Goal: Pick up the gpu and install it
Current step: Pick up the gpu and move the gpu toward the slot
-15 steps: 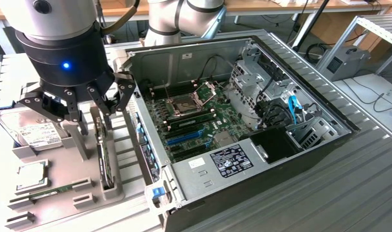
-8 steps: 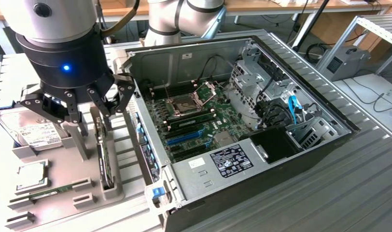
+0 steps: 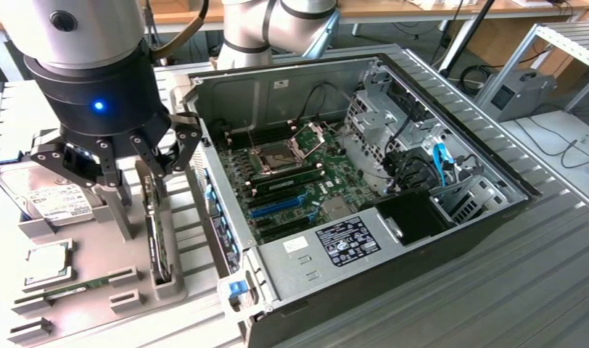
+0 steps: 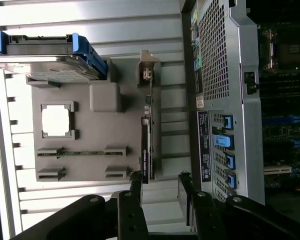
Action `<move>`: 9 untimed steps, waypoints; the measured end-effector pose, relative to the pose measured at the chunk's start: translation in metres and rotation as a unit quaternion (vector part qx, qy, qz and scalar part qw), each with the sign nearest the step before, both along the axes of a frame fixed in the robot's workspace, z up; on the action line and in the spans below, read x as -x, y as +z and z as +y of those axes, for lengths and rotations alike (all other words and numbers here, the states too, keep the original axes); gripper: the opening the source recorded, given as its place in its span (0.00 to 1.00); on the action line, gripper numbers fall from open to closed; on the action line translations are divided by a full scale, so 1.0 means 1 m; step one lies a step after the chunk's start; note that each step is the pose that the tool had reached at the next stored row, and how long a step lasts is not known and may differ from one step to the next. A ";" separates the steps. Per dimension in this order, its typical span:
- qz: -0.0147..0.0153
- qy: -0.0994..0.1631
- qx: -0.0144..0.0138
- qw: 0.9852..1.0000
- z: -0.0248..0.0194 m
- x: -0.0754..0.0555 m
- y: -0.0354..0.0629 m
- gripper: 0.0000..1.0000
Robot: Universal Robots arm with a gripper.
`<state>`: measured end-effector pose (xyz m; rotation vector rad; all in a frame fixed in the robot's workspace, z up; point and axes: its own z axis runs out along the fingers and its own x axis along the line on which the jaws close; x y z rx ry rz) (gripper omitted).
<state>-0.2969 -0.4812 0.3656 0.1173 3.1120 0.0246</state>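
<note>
Claw (image 4: 159, 186) is hanging spread above the upright graphics card (image 4: 146, 150), 1 finger (image 4: 136, 184) nearly over its edge, risking jabbing the board on descending.

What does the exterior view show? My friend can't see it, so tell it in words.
The robot's black hand hangs open just over the gpu, which stands on edge in a grey holder. On the exterior view's right lies an open computer case with its green board showing.

Soft, even light fills the room; the ribbed table (image 4: 90, 30) glares white in the wrist view, the open computer case (image 3: 265, 90) sits shadowed inside, a small blue lamp (image 3: 99, 106) glows
</note>
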 end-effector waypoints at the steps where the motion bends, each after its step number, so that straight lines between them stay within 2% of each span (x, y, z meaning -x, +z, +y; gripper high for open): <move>1: 0.000 0.000 0.000 1.000 0.0000 0.000 -0.0004 0.42; 9: 0.000 0.000 0.000 1.000 0.0000 0.002 -0.0041 0.42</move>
